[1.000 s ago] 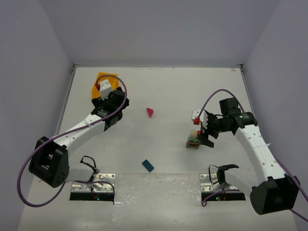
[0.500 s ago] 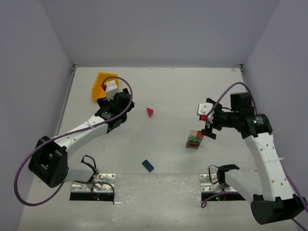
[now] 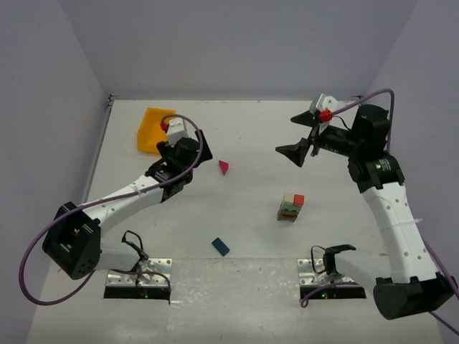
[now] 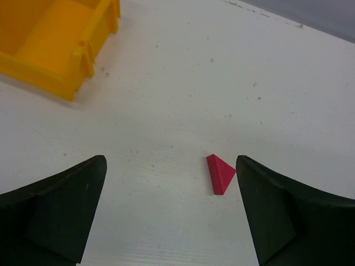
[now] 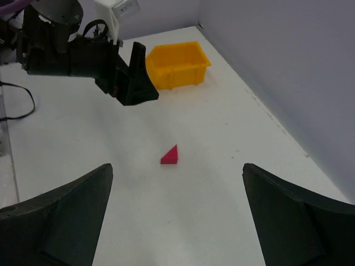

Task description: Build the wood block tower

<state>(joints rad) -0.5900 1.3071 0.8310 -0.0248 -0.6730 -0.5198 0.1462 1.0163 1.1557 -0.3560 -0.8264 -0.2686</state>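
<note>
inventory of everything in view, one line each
tower: 1 stack, cream and red on top, green below, brown base; right of table centre
triangle block: 1, magenta; table centre, lying alone
blue block: 1, blue; near edge, centre, lying alone
bin: 1, yellow-orange; far left corner
table: 1, white
left arm: 1, white and black; reaches toward the bin, jaws open, nothing held
right arm: 1, white and black; raised at far right, jaws open, nothing held
</note>
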